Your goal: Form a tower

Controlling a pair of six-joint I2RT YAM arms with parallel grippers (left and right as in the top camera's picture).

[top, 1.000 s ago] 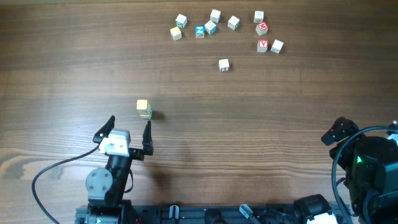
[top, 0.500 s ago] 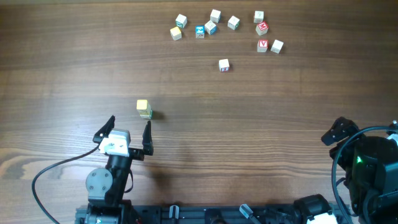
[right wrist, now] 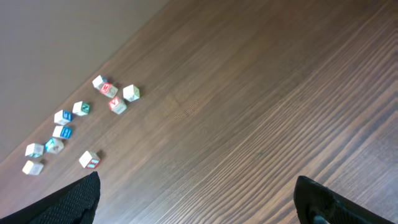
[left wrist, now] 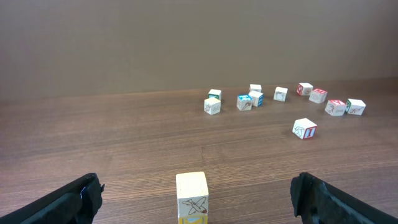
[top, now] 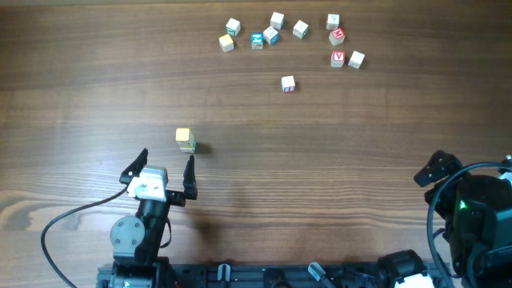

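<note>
The tower (top: 186,141) stands free at one o'clock of the left pincer (top: 167,158), which gapes wide and empty; the right pincer (right wrist: 196,190) does likewise. Loose cubes (top: 277,19) cluster at the bench's (top: 360,144) twelve o'clock.

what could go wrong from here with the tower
1. The tower is slim and stands just ahead of the open left jaws. Reaching forward for more cubes could clip and topple it.
2. The loose cubes sit bunched on the far side of the table, some nearly touching, so closing on one may shove its neighbours. The lone cube looks like the safer pick.
</note>
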